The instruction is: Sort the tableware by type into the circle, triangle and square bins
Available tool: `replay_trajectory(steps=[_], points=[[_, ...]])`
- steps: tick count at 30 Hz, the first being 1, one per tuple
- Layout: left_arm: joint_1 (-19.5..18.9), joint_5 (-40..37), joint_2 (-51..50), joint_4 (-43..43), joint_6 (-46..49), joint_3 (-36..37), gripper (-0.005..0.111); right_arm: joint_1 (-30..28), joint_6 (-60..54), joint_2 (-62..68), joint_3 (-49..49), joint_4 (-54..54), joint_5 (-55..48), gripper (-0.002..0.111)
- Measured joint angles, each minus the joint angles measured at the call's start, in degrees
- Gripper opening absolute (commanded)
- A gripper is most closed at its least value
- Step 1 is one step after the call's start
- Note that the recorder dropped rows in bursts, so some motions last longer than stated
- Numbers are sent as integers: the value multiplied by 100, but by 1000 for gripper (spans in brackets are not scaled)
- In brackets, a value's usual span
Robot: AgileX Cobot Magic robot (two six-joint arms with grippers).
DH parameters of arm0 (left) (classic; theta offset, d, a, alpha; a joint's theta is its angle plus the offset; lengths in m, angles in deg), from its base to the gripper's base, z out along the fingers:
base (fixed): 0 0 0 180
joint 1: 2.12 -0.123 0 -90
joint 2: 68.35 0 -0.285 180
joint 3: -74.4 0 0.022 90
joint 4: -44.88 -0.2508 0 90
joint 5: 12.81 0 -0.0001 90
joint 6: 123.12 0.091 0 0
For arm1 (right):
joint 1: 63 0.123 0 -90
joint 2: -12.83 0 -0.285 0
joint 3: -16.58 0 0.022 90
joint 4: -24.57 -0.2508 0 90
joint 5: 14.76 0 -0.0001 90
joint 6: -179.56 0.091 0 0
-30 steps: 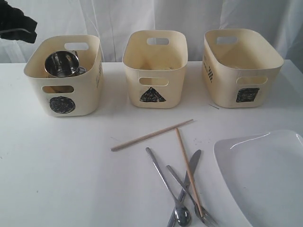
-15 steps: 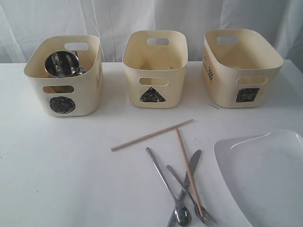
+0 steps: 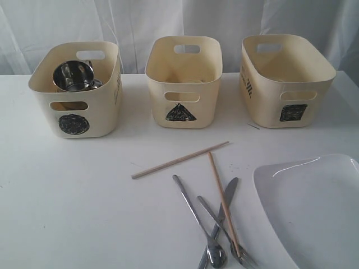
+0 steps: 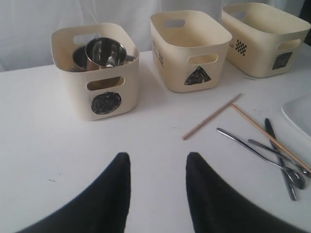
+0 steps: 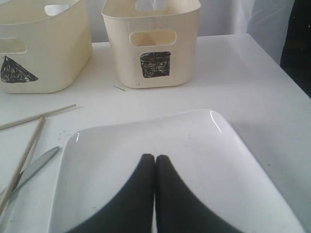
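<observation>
At the left, the left pincer (image 4: pixel 156 158) hung released over bare bench (image 3: pixel 73 213), grasping nothing. Beyond it the circle bin (image 3: pixel 101 115) held the steel mugs (image 3: pixel 73 75). The triangle bin (image 3: pixel 207 106) looked empty. In front of it the cutlery lay tangled: one of the chopsticks (image 3: pixel 179 159) crossed the fork (image 3: pixel 207 204) and the knife (image 3: pixel 231 186), beside the spoon (image 3: pixel 192 210), so lifting any one piece could drag or flick the others. In front of the square bin (image 3: pixel 269 106), the glossy plate (image 3: pixel 314 207) lay flat under the clenched, empty right pincer (image 5: pixel 155 158). Its low rim might slip from a grasp.

Count: three bins, two mugs, two chopsticks, one spoon, one fork, one knife, one plate.
</observation>
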Motion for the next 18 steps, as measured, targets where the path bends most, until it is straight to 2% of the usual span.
replay_trajectory(steps=[18], points=[[0,-178,13,41,-76,0,42,0,0,0,0,0,0,0]])
